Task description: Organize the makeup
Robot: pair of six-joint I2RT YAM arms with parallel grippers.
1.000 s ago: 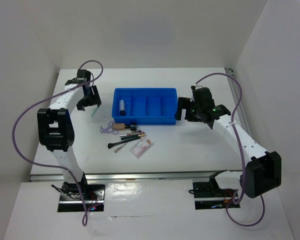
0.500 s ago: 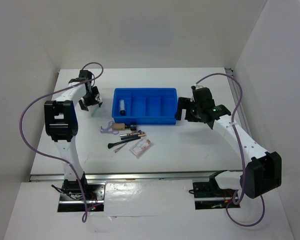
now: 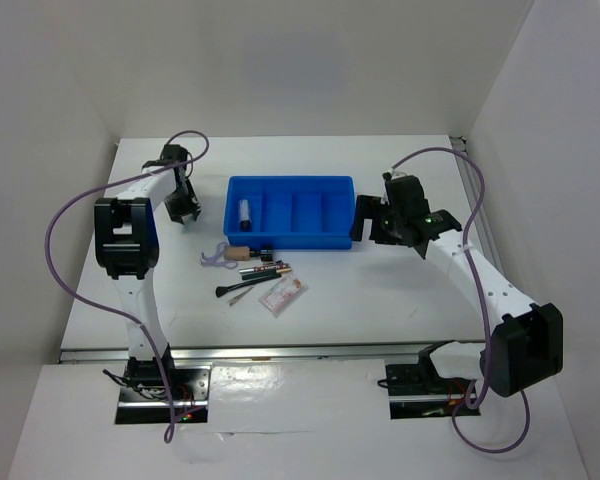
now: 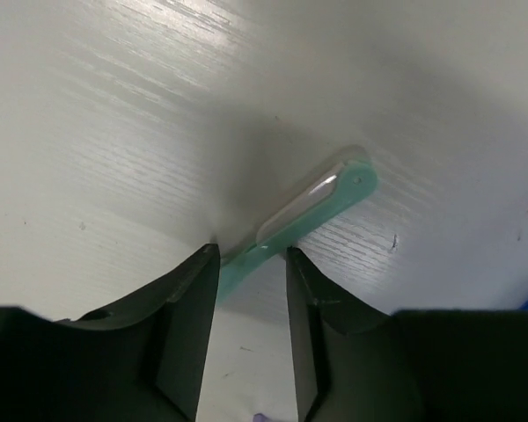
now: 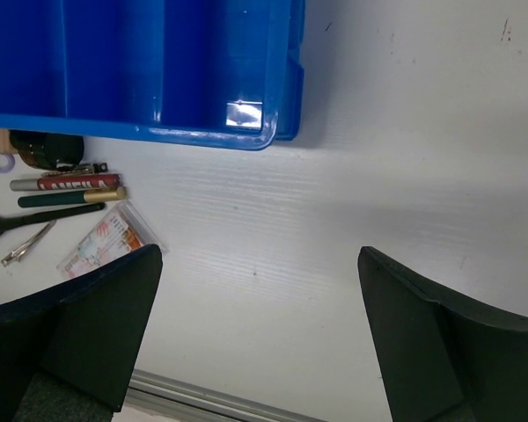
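Left hand (image 4: 252, 255) straddles green stick (image 4: 321, 198) on table (image 4: 114, 132), apart from blue tray's (image 3: 290, 183) edge.

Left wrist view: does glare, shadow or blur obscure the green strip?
Left wrist view: green strip sharp, one small glint on its clear cover, soft shadow beside it; fingers dark, little detail. Top external view: evenly lit, strip not discernible.

Bright, even light; a soft shadow lies by the left gripper (image 4: 253, 253).
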